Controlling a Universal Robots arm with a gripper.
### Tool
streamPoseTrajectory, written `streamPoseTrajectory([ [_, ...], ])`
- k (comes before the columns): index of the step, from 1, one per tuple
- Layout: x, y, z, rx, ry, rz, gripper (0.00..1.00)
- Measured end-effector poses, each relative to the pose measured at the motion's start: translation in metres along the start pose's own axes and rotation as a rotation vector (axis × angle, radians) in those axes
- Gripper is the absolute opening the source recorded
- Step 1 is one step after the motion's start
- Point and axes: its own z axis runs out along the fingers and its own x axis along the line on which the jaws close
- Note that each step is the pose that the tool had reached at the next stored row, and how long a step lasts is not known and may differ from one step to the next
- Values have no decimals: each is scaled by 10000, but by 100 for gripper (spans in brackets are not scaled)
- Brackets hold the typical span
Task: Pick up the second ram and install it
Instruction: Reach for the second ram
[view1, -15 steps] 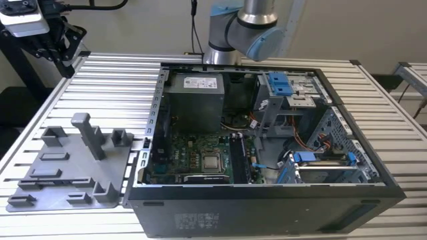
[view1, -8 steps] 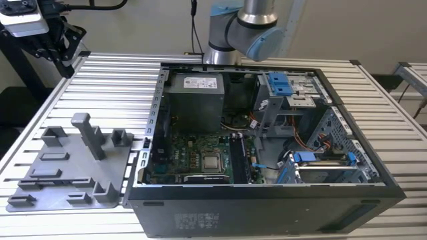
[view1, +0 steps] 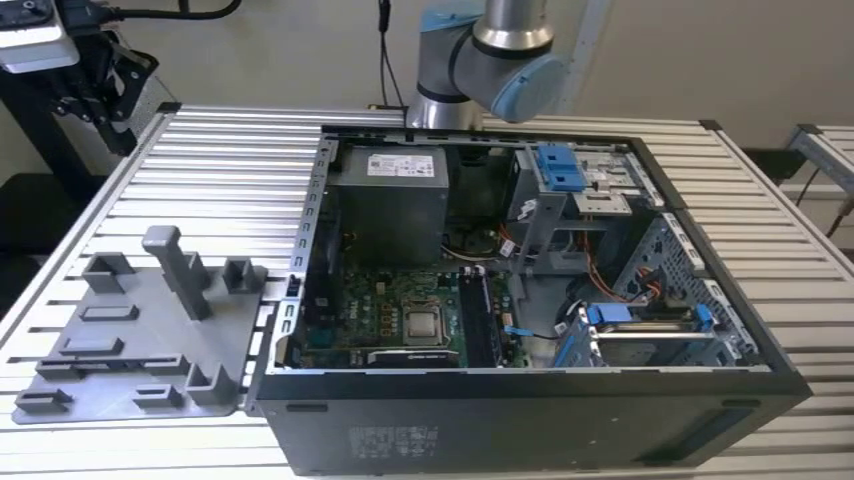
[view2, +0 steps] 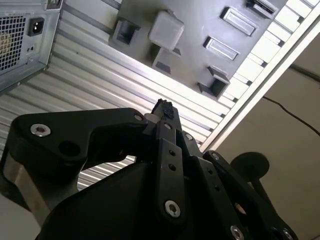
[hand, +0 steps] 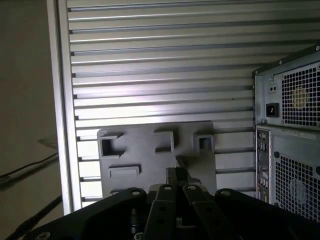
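Claw (view2: 162, 106) narrow, jaws together, aimed down at grey holder tray (hand: 145, 152); arm (view1: 514, 70) raised left of open computer case (view1: 534, 410)

A robotics lab: a ribbed aluminium desk (view1: 227, 150) carries an opened computer tower (view1: 534, 425) (side panel off), a grey fixture plate (view1: 140, 345) and a robot arm (view1: 501, 60)

table (view1: 801, 260): ribbed metal | holder plate (view1: 134, 322): matt grey plastic | tool (view2: 162, 107): matt black

Soft even light, glare streaks along the ribbed table (hand: 165, 60), gripper (view2: 162, 106) dark in shadow
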Motion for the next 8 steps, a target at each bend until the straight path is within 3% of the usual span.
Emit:
streamPoseTrajectory([
  [8,223,-5,41,15,3,-104,11],
])
